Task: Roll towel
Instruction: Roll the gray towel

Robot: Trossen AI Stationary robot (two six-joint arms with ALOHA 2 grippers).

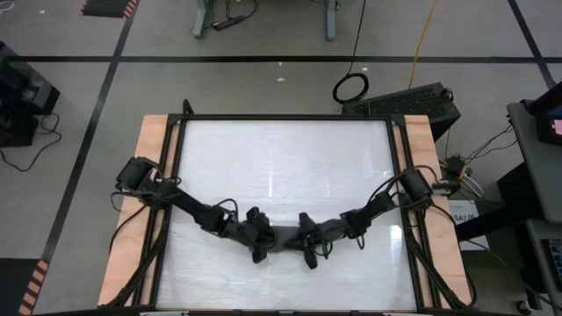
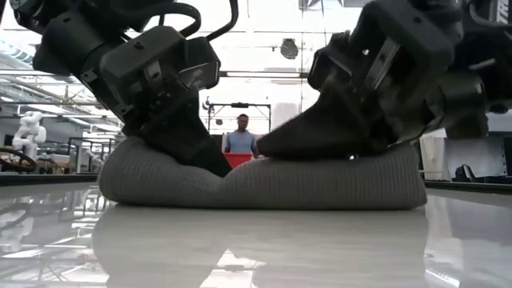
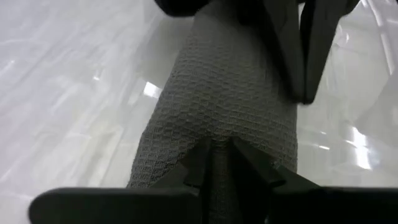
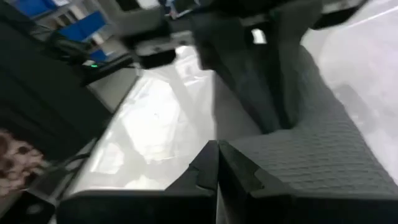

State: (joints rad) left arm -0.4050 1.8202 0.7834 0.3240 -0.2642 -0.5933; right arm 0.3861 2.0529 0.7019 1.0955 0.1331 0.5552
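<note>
Near the table's front edge, mid-width, the towel (image 2: 264, 178) lies as a thick grey roll across the glossy white table (image 1: 281, 167), both arms angled in from the side rails and meeting over it. Left gripper (image 2: 210, 160) is dug into the roll's left part, denting it; its fingers (image 3: 200, 165) stand only a sliver apart, with waffle-weave cloth (image 3: 224, 118) pinched in the narrow gap. Right gripper (image 2: 272, 148) rests on top of the roll nearer its middle; its fingers (image 4: 208, 163) are fully closed, tips against the cloth (image 4: 323, 162); whether any fold is caught between them cannot be told. Judgement: roll looks nearly finished, so the step in hand is tightening or the last turn. To do it well, both grippers should move together in the same direction at equal pace, otherwise the roll cones or skews; press lightly down so the slick tabletop doesn't let the whole roll slide instead of turning; ease the left dent out before letting go, or the roll springs loose there. Writing: none readable on towel or table; part of a white name, starting "TR", on the right arm; the towel's tag is not in sight. A person stands far back in the room, clear of the work.
</note>
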